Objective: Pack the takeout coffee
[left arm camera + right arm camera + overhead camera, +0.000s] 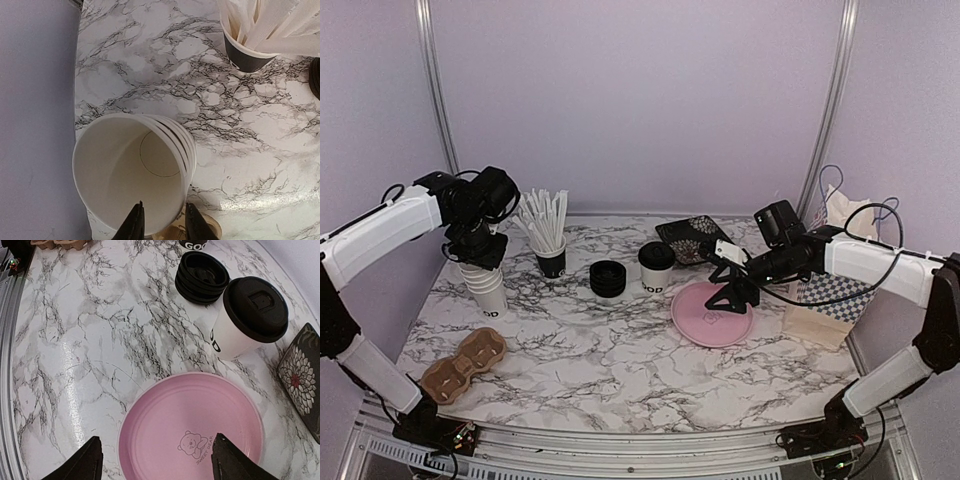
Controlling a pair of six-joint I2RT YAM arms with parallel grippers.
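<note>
A stack of white paper cups stands at the left of the marble table. My left gripper is right above it. In the left wrist view the gripper is open and straddles the near rim of the top cup, one finger inside and one outside. A white cup with a black lid stands mid-table beside a stack of black lids. A brown cardboard carrier lies front left. My right gripper is wide open and empty over a pink plate.
A dark cup of wrapped straws stands behind the cup stack. A dark floral tray lies at the back. A paper bag with a checkered panel stands at the right edge. The lidded cup and lids lie to the left of the plate.
</note>
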